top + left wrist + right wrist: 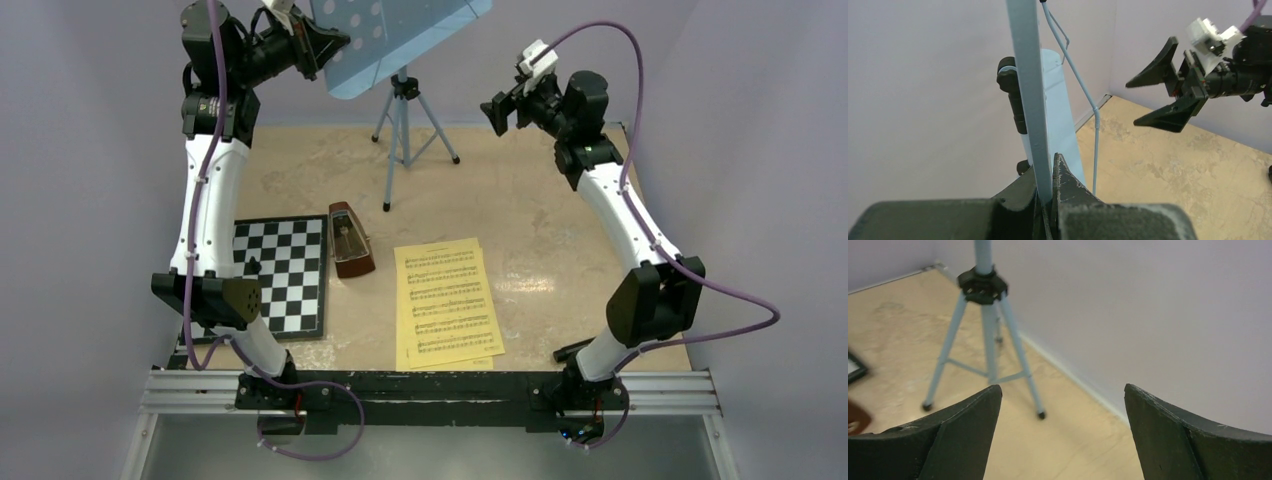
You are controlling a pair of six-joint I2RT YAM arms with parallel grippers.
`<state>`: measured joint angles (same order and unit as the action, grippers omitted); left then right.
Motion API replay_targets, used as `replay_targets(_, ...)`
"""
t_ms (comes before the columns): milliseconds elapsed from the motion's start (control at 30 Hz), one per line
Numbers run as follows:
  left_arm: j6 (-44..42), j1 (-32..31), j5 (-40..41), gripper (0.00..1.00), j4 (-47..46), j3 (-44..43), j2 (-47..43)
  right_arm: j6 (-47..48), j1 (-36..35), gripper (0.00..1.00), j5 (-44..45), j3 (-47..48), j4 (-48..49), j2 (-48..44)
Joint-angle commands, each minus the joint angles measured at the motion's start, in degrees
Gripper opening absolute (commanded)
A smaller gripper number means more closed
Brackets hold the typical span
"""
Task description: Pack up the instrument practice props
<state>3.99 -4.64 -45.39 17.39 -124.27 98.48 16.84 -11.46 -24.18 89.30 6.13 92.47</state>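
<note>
Stand (410,40), light blue and hole-punched, rises on its thin tripod at the far side of the table (540,220), its tripod feet planted on the tan surface. To the stand's left and well nearer the arm bases lies the chessboard (285,275), a small black piece (252,266) on its left part. Up at the stand's left edge, the left gripper (322,45) has its jaws pinched tight on the rim of the tilted desk plate; the left wrist view shows the plate edge-on, running straight up from between the fingers (1064,175). In front of the stand and slightly to its left sits the brown metronome (350,240). In front of the stand and a little to its right, the yellow sheets (447,300) lie flat in a loose stack. To the stand's right, raised to about the height of the plate's lower edge and apart from it, the right gripper (497,110) points toward the stand with jaws spread wide, holding nothing.
</note>
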Motion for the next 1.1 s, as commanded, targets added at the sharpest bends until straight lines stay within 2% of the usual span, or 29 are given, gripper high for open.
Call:
replay_targets(0,-2.0,0.3,-4.5,0.00,-0.9,-0.1,1.6,-11.0,-0.8,0.97,-6.7,2.1,-11.1,1.6)
replay_targets(100,-1.5,0.6,-5.3,0.00,-1.2,0.0,1.8,-22.8,1.5,0.97,-10.4,8.6,-10.4,5.9)
replay_targets(233,-0.7,1.4,-6.6,0.00,-2.6,1.6,1.4,-45.6,5.5,0.95,-17.4,24.8,-7.8,15.5)
replay_targets(267,-0.3,1.7,-7.3,0.00,-3.2,2.1,1.4,-48.6,5.7,0.96,-18.3,27.7,-7.3,17.0)
replay_targets(433,-0.2,2.1,-7.6,0.00,-3.3,1.8,2.1,-48.8,4.6,0.96,-20.2,37.9,-8.8,20.9)
replay_targets(733,-2.3,2.2,-8.6,0.00,0.2,1.1,2.8,-54.1,3.1,0.99,-8.7,46.2,-8.9,27.2)
replay_targets(1067,-8.8,2.5,-11.0,0.00,5.5,0.4,2.7,-54.8,0.2,0.99,0.5,56.7,-9.7,35.5)
